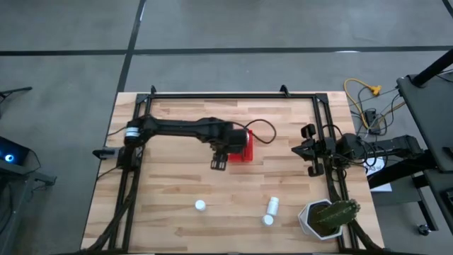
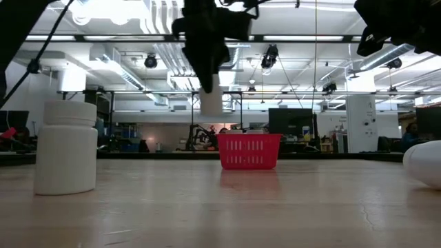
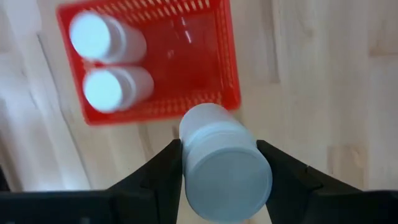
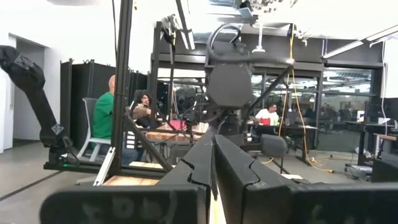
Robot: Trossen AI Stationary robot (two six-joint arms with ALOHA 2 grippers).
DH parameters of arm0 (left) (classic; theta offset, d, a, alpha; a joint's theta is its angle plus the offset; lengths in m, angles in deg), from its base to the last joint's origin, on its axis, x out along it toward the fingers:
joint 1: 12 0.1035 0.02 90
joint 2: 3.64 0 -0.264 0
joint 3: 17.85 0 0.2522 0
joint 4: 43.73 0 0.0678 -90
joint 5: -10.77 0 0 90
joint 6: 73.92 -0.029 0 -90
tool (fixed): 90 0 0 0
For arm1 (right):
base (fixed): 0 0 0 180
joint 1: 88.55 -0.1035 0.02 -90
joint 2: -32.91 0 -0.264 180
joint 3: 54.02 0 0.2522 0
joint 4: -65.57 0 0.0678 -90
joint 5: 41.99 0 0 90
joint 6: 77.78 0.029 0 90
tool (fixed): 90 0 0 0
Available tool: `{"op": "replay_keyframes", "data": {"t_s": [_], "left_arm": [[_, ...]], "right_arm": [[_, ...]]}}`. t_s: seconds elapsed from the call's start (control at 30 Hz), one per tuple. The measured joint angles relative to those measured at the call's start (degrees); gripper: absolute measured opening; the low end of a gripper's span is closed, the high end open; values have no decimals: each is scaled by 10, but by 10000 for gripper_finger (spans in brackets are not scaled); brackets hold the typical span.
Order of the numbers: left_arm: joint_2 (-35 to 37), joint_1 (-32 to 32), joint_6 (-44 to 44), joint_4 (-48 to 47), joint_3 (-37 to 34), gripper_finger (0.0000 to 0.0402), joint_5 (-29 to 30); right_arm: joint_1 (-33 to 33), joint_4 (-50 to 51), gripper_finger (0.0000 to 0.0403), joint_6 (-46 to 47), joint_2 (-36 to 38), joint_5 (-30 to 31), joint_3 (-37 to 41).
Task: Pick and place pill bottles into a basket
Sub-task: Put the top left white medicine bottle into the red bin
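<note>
A white pill bottle [image 3: 224,165] hangs in my left gripper [image 3: 219,146], which is shut on it above the wood table, just beside the near edge of the red basket [image 3: 186,68]. Two more pill bottles [image 3: 106,62] lie in the basket. In the high view the left gripper [image 1: 219,160] is next to the basket's [image 1: 242,147] left side. Nearer the front, two bottles stand upright on their bases and another [image 1: 271,209] lies on its side. My right gripper [image 4: 213,163] is shut and held off the table at the right edge [image 1: 309,149]. My left gripper pinches the pill bottle's round side wall [image 3: 186,155] between its two fingers [image 3: 165,168], one on each side. The fingers come from above, pointing steeply down. The bottle stands upright in the hold, its lower part [image 2: 211,103] showing below the fingers, lifted well clear of the table.
A white pot with a green plant [image 1: 327,218] stands at the near right corner. Black frame rails [image 1: 233,95] run along the table's far, left and right sides. Bare wood lies between the basket and the loose bottles. People sit in the room beyond the table.
</note>
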Motion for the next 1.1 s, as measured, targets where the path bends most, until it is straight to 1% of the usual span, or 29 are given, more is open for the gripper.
{"op": "replay_keyframes", "data": {"t_s": [0.2, 0.37, 0.77, 0.9, 1.0, 1.1], "left_arm": [[-65, 0, -35, -19, 95, 158, 0], [-96, 10, -49, -32, 146, 158, -1], [-139, 28, -89, -39, 186, 158, -1], [-167, 32, -90, -44, 208, 158, -1], [-198, 36, -92, -65, 245, 158, -2], [-205, 40, -104, -50, 244, 158, -3]], "right_arm": [[0, 0, 9, 0, 0, 0, 0], [0, 23, 9, -18, -2, -1, 0], [0, 30, 9, -15, -4, 0, 0], [0, 30, 9, -15, -4, 0, 0], [0, 29, 9, -16, -5, 0, 0], [0, 29, 9, -15, -5, 0, 0]]}}
